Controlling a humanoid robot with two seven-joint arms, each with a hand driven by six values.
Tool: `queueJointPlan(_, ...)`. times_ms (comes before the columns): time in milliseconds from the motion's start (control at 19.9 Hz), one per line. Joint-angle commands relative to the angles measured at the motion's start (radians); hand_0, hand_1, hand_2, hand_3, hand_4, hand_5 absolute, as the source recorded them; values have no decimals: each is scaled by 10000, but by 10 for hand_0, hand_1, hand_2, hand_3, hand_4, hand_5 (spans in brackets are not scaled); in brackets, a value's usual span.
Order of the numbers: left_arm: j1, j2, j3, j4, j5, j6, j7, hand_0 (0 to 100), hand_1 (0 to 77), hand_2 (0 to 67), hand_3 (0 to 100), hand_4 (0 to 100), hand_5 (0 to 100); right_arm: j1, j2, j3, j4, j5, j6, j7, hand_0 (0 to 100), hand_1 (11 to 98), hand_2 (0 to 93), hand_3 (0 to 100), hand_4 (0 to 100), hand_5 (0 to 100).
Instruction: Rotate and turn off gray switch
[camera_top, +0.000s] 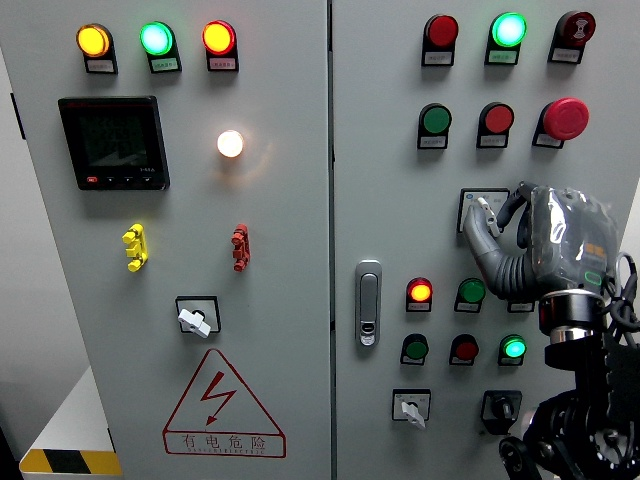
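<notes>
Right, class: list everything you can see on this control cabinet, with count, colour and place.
Lamps, left door: three, amber, green, amber-red, top row
White lamp: one, lit, beside the meter
Meter: one, black, upper left
Toggles: two, yellow and red, mid left
Gray switches: two, lower left and lower right
Warning sign: one, red triangle, bottom left
Door handle: one, silver, centre
Emergency button: one, red, upper right
Black knob: one, bottom right
Right hand: one, gray, fingers at a selector on the right door
</notes>
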Motion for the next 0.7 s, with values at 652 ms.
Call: queueJointPlan(652, 0, 0, 0, 0, 0, 0, 0, 0, 0, 101, 208, 121, 127, 4, 10, -99, 31, 0, -64, -41, 610, 355, 748, 1000, 1000, 1000)
